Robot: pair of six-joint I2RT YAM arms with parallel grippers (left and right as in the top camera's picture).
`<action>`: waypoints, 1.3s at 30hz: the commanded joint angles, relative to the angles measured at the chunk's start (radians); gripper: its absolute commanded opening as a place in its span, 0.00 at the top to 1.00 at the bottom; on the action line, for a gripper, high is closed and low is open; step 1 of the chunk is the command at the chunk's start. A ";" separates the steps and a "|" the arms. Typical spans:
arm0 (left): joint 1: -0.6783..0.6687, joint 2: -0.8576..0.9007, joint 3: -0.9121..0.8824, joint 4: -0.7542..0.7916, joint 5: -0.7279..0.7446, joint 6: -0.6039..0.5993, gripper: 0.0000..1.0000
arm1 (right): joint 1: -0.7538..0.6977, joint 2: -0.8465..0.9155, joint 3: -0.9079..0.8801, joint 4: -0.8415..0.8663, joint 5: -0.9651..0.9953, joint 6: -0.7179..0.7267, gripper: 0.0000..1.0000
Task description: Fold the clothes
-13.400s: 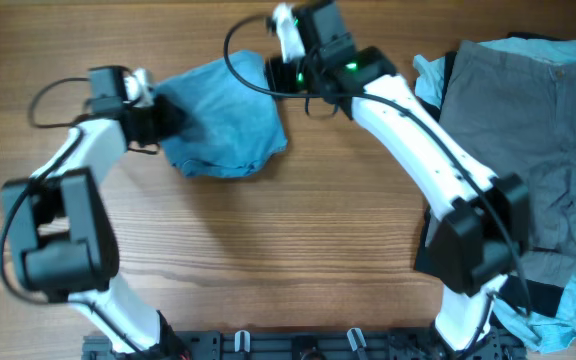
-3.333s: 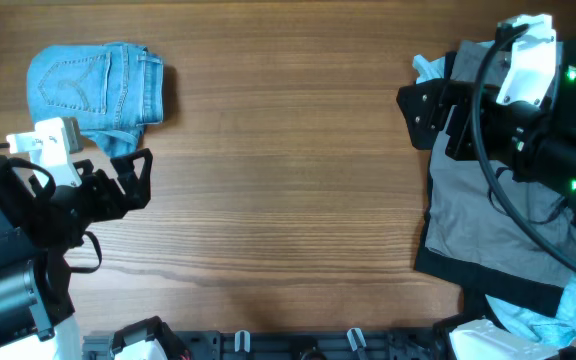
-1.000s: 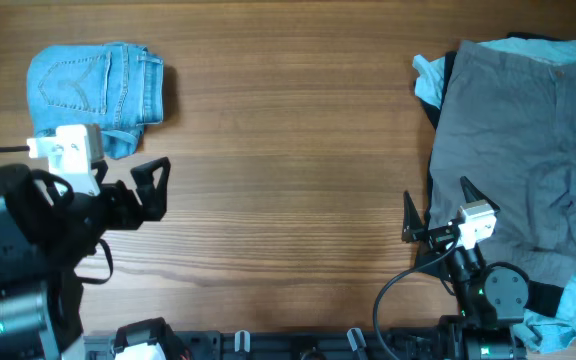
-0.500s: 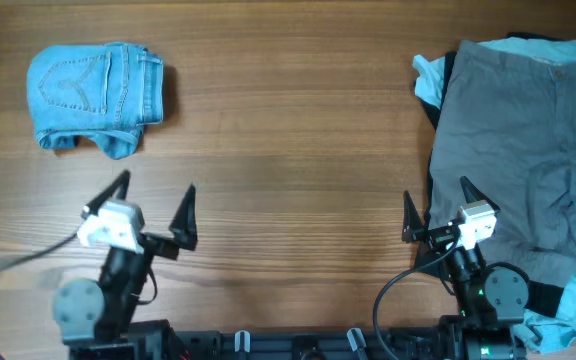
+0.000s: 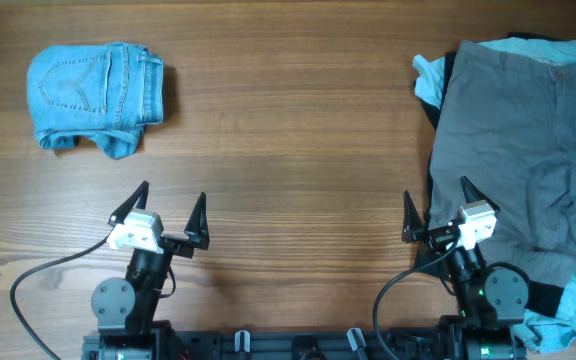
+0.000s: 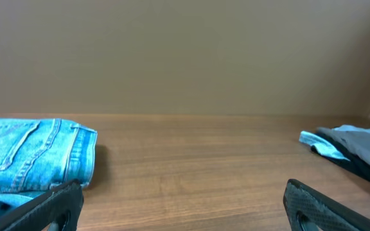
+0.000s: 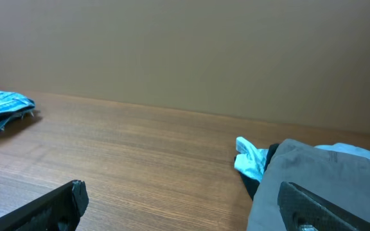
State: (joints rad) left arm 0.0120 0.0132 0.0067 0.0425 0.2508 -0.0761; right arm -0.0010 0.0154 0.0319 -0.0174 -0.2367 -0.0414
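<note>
One folded bundle of light-blue denim jeans (image 5: 96, 95) lies at the far left of the wooden table (image 5: 298, 110), toward its far edge, with a stitched back pocket facing up. Nearer the front edge and a little to the right, the left pincer (image 5: 172, 192) is held well above the table with its two black fingers spread wide and nothing between them. Its wrist view shows the jeans ahead on the left, well apart from the fingers. Further right, the right pincer (image 5: 434, 190) is likewise splayed wide and holds nothing; seen from overhead, its outer finger overlaps the left edge of the grey shorts (image 5: 528, 130). The shorts are spread flat at the table's right end on top of a black garment (image 5: 446, 80). A pale blue-white one (image 5: 425, 72) pokes out at the pile's upper-left corner.
</note>
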 commanded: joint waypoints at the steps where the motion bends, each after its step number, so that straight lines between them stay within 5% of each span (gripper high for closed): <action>1: -0.008 -0.010 -0.001 -0.047 -0.014 -0.010 0.00 | -0.005 -0.011 -0.011 0.005 -0.019 0.016 0.00; 39: -0.008 -0.006 -0.001 -0.096 -0.014 -0.010 0.00 | -0.005 -0.011 -0.011 0.005 -0.019 0.016 0.00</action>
